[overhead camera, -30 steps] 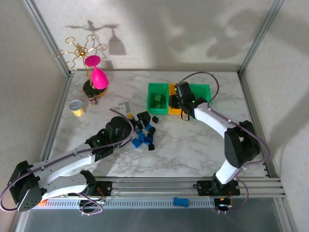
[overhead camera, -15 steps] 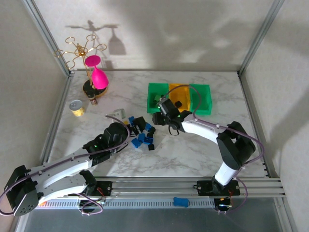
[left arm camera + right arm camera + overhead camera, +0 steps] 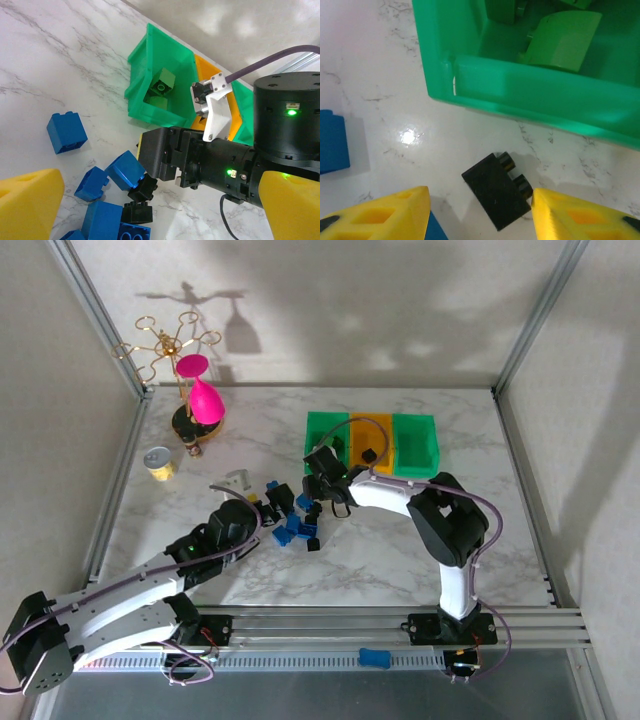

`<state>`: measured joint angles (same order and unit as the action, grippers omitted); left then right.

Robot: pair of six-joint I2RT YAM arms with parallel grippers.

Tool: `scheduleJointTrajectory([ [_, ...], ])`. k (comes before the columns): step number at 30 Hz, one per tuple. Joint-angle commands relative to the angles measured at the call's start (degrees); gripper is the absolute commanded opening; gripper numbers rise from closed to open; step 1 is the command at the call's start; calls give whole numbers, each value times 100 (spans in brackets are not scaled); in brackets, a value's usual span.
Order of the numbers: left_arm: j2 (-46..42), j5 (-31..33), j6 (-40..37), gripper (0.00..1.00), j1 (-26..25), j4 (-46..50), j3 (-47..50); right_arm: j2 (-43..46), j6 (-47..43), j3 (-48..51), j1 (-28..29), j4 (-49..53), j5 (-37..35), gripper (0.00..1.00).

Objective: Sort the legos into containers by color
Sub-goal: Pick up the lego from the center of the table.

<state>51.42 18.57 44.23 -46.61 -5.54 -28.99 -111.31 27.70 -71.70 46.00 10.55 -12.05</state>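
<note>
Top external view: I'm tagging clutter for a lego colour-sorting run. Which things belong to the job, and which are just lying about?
Job: pile of small blue and black plastic bricks; green bricks in the left green plastic bin; yellow-orange middle bin; right green bin.
Lying about: gold wire rack; pink teardrop-shaped object; small yellow can with silver lid.

Marble table [image 3: 400, 550] bears legos [image 3: 292, 525], three containers [image 3: 322, 417] (one orange), a can [image 3: 157, 462].

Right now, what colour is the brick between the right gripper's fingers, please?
The brick is black; right wrist view shows it best.
</note>
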Motion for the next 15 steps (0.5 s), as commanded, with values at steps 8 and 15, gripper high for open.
scheduleJointTrajectory([
  [8,-116,235,16,100,74,108,78,-453,86,-541,-13,342,-462,51],
  [15,-72,194,-16,100,86,88,42,-563,38,-669,-31,395,-467,42],
])
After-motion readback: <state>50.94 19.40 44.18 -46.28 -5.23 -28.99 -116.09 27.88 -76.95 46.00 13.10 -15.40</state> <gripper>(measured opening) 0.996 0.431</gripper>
